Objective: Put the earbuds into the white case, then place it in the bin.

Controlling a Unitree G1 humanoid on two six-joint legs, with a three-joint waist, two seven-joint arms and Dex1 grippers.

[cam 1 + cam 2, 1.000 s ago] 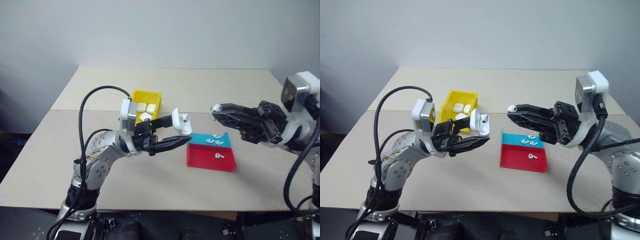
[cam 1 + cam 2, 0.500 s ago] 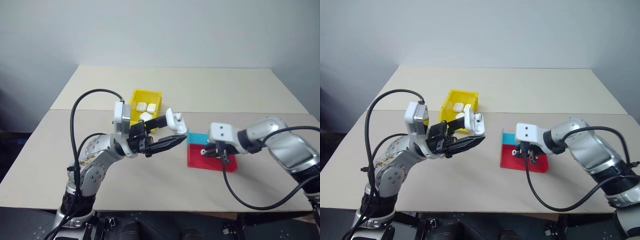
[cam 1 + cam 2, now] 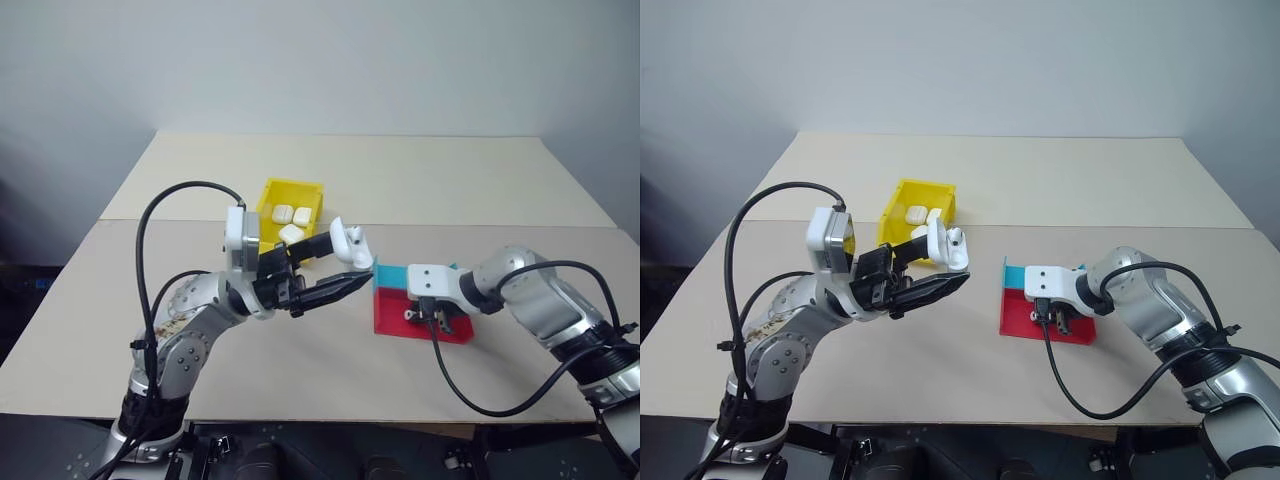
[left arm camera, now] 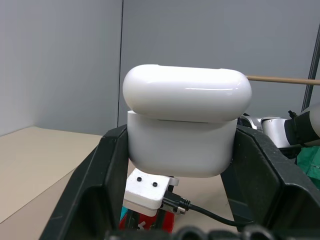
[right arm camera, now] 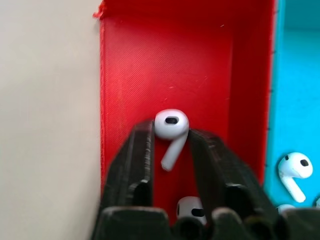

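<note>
over the red half of the red-and-teal tray the right tool has come down from where it hung in the air a second ago, when it was stretched toward the white case; now it points steeply into the tray. its two black fingers stand narrow but not closed, one on each side of the stem of an earbud that lies on the red floor. i judge they are no longer pressing it, though whether they touch the stem is hard to tell. another earbud lies in the teal half beside. the left tool has kept its place above the counter, closed on the white case, which is lifted between the bin and the tray. the bin holds more white cases. for the task this means one earbud has just been set down: the fingers must open off the stem and leave it in the red half. the case goes to the bin only afterwards.
</note>
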